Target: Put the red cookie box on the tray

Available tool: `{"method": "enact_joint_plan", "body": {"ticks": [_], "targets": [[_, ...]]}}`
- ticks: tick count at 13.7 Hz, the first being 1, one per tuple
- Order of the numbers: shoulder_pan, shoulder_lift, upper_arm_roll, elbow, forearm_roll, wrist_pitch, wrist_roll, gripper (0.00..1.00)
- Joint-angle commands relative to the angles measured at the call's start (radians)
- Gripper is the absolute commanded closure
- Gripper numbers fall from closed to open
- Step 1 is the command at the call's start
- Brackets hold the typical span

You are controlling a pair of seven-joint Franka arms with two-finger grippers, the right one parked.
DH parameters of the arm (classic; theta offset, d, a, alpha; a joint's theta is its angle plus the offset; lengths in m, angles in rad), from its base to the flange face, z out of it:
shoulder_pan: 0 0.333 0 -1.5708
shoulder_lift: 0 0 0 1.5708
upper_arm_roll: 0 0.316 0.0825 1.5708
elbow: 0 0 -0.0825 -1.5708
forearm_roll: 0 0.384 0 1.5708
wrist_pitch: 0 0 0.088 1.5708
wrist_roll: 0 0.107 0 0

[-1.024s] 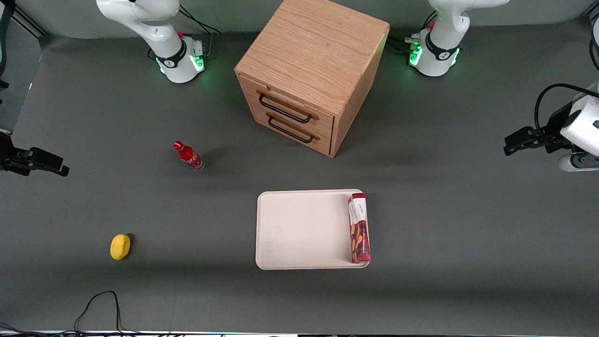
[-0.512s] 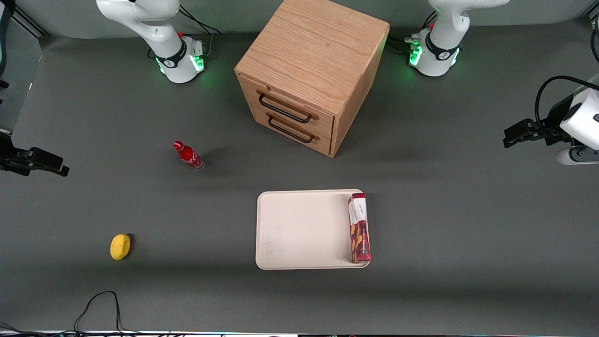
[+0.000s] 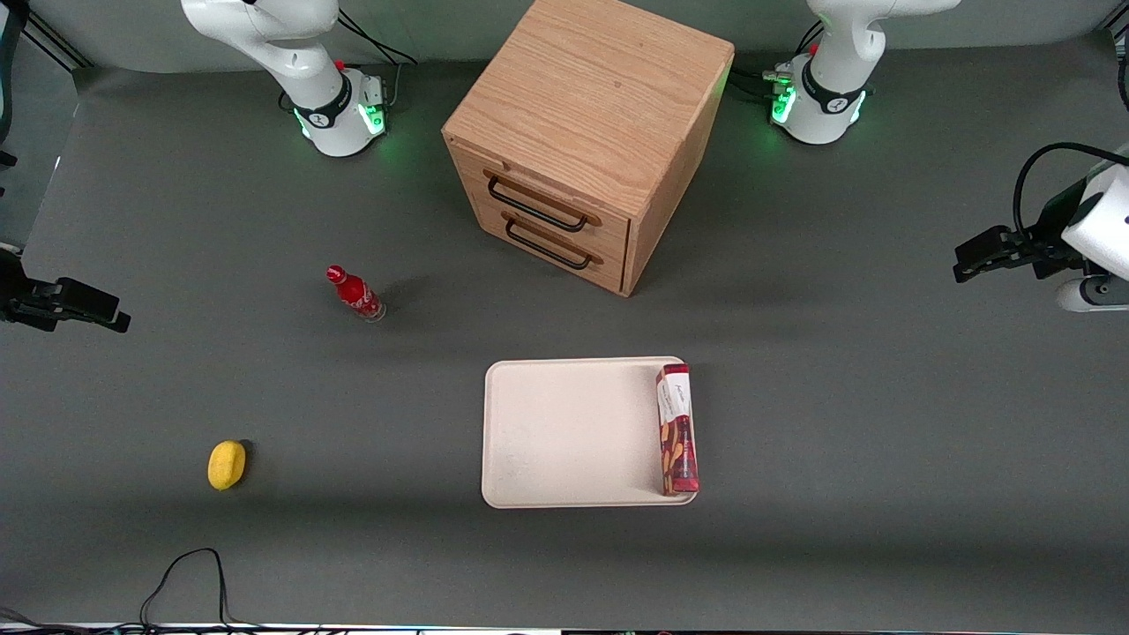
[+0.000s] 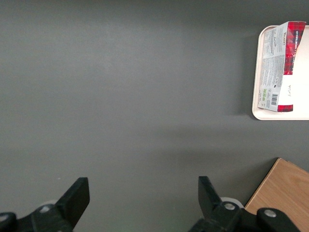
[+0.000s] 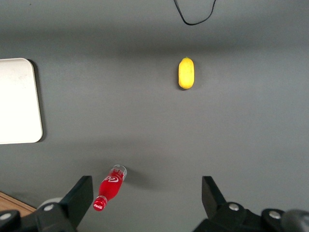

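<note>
Claw (image 4: 140, 200): released, fingers spread wide, holding nothing; it hangs over bare tabletop (image 3: 882, 423) toward the working arm's end, well apart from the tray.
Red cookie box (image 3: 677, 431): lies flat on the tray, along the short edge nearest the working arm, white label end pointing toward the cabinet.
Tray (image 3: 564, 432): cream-white, nearer the front camera than the wooden drawer cabinet (image 3: 586, 141); it carries only the box.
Task status: judged complete, since the box rests within the rim and the claw is clear of it.
Risk 1: the box sits hard against the rim; any bump to the tray could tip it over the edge onto the tabletop.
Risk 2: a return sweep of the arm low across the tray could knock the box; judged unlikely at present separation.
Count: cookie boxes, one; trays, one; cabinets, one with two drawers; red bottles (image 3: 355, 294), one; yellow lemon-like items (image 3: 227, 465), one.
</note>
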Motion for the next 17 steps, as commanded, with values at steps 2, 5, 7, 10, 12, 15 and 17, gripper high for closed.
{"method": "enact_joint_plan", "body": {"ticks": [2, 5, 7, 10, 12, 15, 17], "targets": [[-0.007, -0.009, 0.008, 0.004, 0.025, -0.007, 0.038, 0.00], [-0.006, -0.007, 0.007, 0.004, 0.043, -0.014, 0.051, 0.00], [-0.004, -0.009, 0.008, 0.001, 0.043, -0.042, 0.106, 0.00], [-0.006, -0.007, 0.008, 0.004, 0.039, -0.037, 0.093, 0.00], [-0.007, -0.007, 0.007, 0.006, 0.029, -0.037, 0.059, 0.00], [-0.010, -0.007, 0.005, 0.006, 0.031, -0.037, 0.010, 0.00], [-0.012, -0.007, 0.005, 0.006, 0.031, -0.041, 0.011, 0.00]]}}
